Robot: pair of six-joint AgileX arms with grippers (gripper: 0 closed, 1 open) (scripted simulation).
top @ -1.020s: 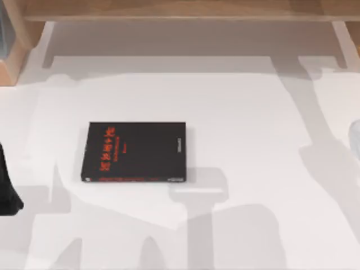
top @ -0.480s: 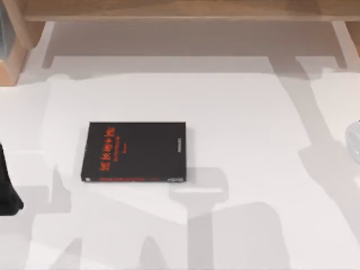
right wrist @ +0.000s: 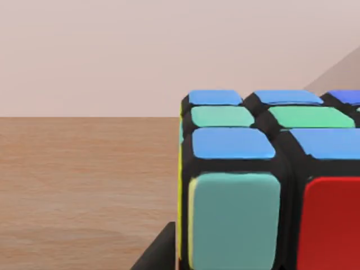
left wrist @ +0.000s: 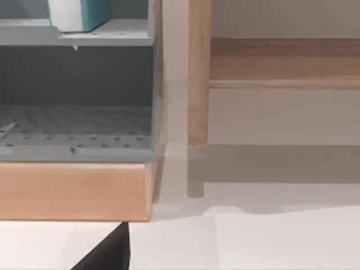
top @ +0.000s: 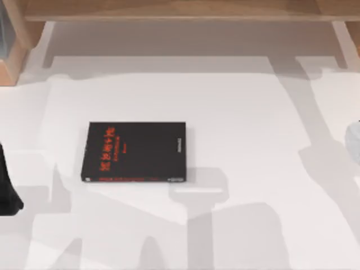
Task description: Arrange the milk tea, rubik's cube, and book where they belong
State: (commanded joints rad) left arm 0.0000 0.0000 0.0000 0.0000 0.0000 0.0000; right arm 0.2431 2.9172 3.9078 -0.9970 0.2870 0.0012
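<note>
The book (top: 134, 152) lies flat, long axis running left-right across the table (top: 242, 124).

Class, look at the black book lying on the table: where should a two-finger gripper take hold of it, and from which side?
The book lies flat and thin on the white table, so probably grip across its thickness at an edge. Its right edge faces open table, so coming in low from that side seems best, fingers above and below the cover.
</note>
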